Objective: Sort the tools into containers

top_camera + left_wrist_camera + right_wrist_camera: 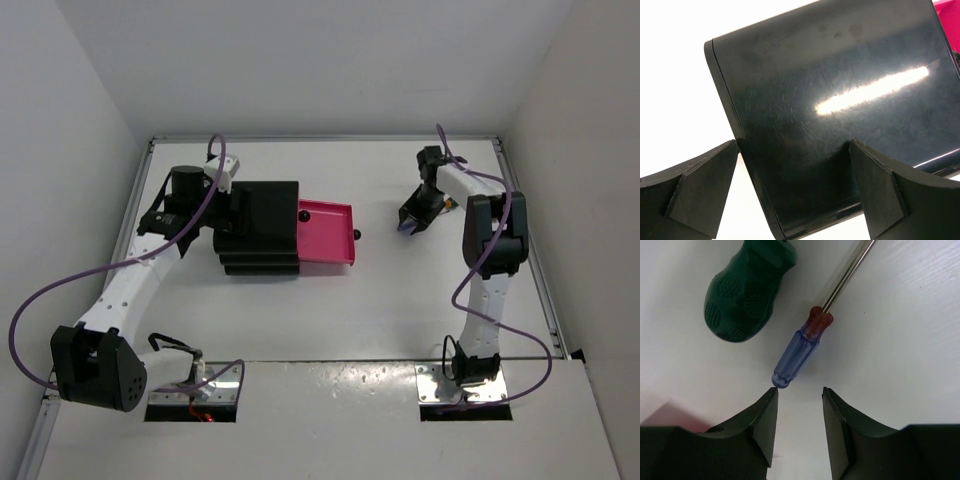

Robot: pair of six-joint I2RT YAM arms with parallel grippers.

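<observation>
The left fingers (700, 185) stand spread over the black cabinet (258, 230), perhaps touching its top. One pink drawer (328, 232) stands pulled open. Farther right on the table (400, 320), the right fingers (755, 425) are parted and empty, just short of the purple-handled screwdriver (797, 352), which lies beside the green-handled tool (747, 290).

The top of the cabinet (840, 100) is seen as glossy black plastic, marked by fine scratches and faint smudges, with a bright streak of light reflected in it. The fingers (700, 195) of the left gripper (794, 160) and the fingers (740, 440) of the right gripper (799, 400) are finished in matt black, slightly grainy. The screwdriver (796, 357) is made up of a translucent purple-blue plastic handle, a clear red collar and a polished metal shaft. The green handle (747, 290) is matt, with dimpled grip patches. The table (900, 340) is shown as white, smooth and faintly streaked. The pink drawer (325, 235) is smooth.
</observation>
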